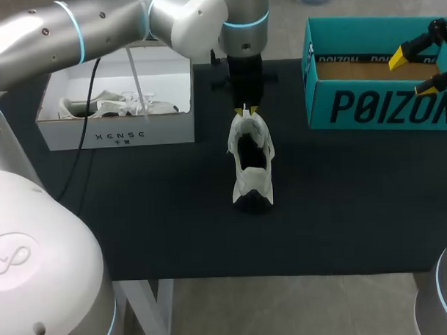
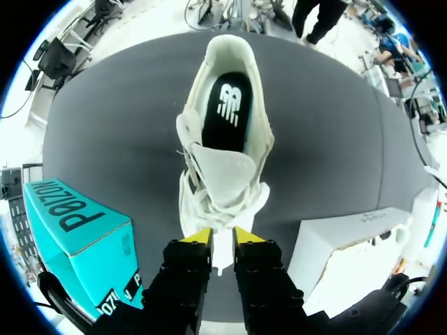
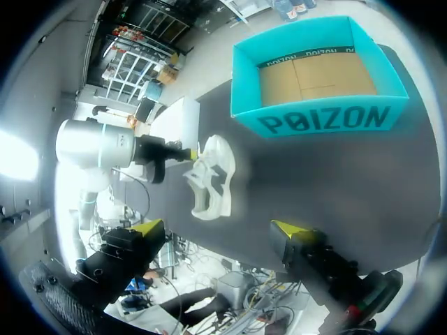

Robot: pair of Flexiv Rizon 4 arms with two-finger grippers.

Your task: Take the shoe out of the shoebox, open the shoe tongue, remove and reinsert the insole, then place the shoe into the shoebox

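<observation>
The shoe (image 1: 251,163) is out on the dark surface (image 1: 342,200), standing between the two boxes, heel toward the robot and toe toward the left hand (image 2: 222,237). That hand has its yellow tips pinched close together on a white strip, which from the left wrist view looks like the tip of the tongue (image 2: 223,181), drawn forward over the laces. The mouth of the shoe gapes, and the black insole (image 2: 227,112) shows plainly inside. So the tongue-opening step looks all but made, and the insole pull looks to be next. The grip is on thin, soft fabric, so a low, steady pull toward the toe should serve better than a lift, which would likely tip the light shoe. The right hand (image 3: 218,229) hangs above the teal shoebox (image 1: 376,107), well apart from the shoe, its fingers spread wide and nothing in them. It would have to come in over the heel and reach for the insole's rear edge while the left hand pins the tongue clear. The white box (image 1: 119,131) with the other shoe (image 1: 111,107) in it sits just beside the left arm, so that arm has little room to swing.
</observation>
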